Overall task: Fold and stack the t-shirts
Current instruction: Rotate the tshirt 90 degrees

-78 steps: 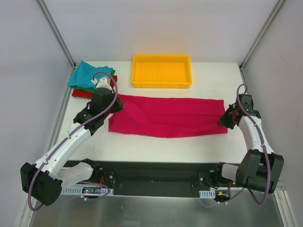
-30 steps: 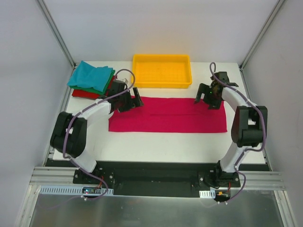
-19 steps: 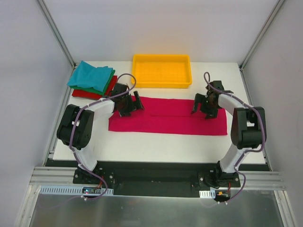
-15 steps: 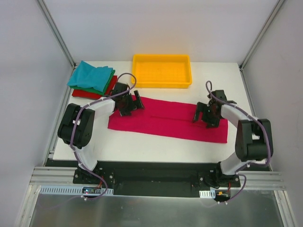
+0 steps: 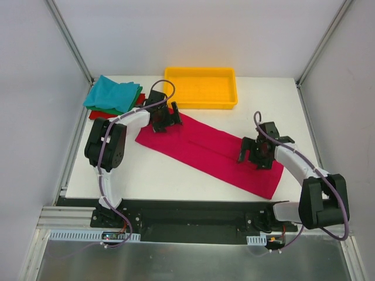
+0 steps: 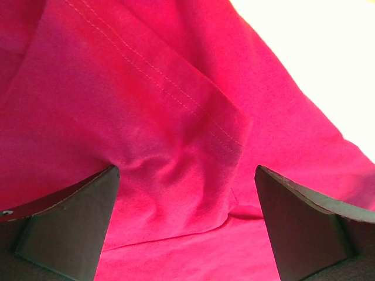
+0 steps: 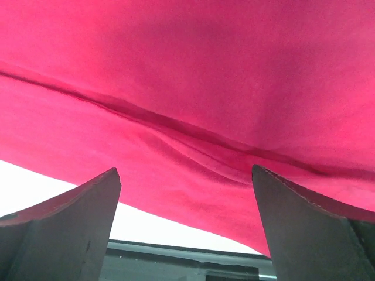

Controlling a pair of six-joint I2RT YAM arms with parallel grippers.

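Observation:
A magenta-pink t-shirt (image 5: 208, 151), folded into a long strip, lies slanted across the white table, from back left to near right. My left gripper (image 5: 166, 119) is open, its fingers spread on the strip's back-left end. In the left wrist view a stitched hem fold (image 6: 176, 105) lies ahead of the open left gripper (image 6: 186, 171). My right gripper (image 5: 256, 154) is open, fingers down on the strip near its right end. The right wrist view shows a long crease (image 7: 193, 140) above the open right gripper (image 7: 186, 171). A stack of folded t-shirts (image 5: 112, 96), teal on top over green and red, sits at the back left.
A yellow plastic tray (image 5: 200, 103) stands at the back centre, just behind the strip's left end. The black rail (image 5: 187, 206) runs along the table's near edge, close to the strip's lower right corner. Frame posts rise at both back corners.
The pink strip has swung from lying level to slanted. My right gripper slid toward the near edge with the right end; my left gripper shifted back toward the tray. Both have opened.

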